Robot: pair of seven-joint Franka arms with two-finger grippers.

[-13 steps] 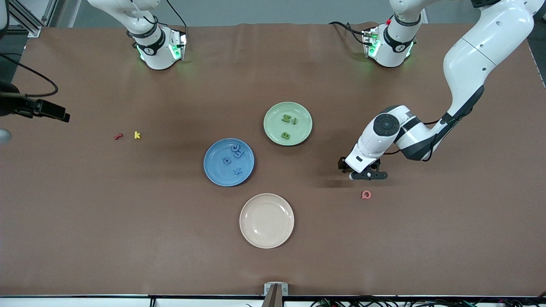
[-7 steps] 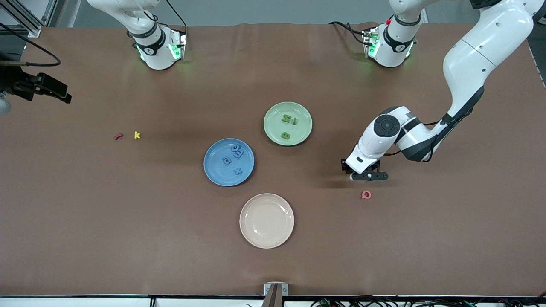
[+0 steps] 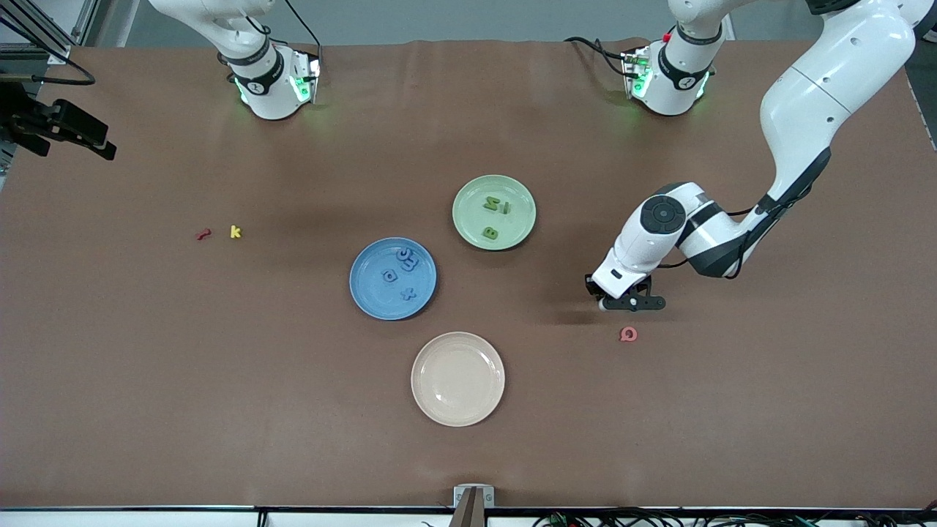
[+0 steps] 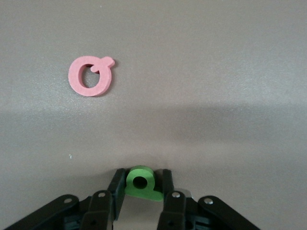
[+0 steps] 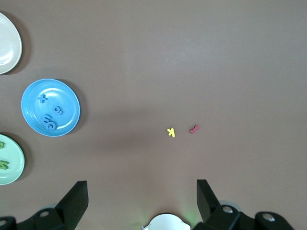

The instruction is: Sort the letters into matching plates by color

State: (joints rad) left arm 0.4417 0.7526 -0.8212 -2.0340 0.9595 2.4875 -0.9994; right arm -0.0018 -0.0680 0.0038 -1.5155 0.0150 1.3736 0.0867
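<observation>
Green letter point(image 4: 140, 183) pinched in left tool point(image 4: 141, 191) low at frame bottom, bound for green plate point(image 3: 468, 227); right tool point(image 5: 141, 199) wide, waiting.

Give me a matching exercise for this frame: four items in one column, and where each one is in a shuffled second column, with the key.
Items
1. green letter
2. pink letter
3. yellow letter
4. blue letters

Places
A. on the bare table beside a red letter, toward the right arm's end
B. between the fingers of the left gripper
C. in the blue plate
D. on the bare table just nearer the front camera than the left gripper

Pairs: 1-B, 2-D, 3-A, 4-C
</observation>
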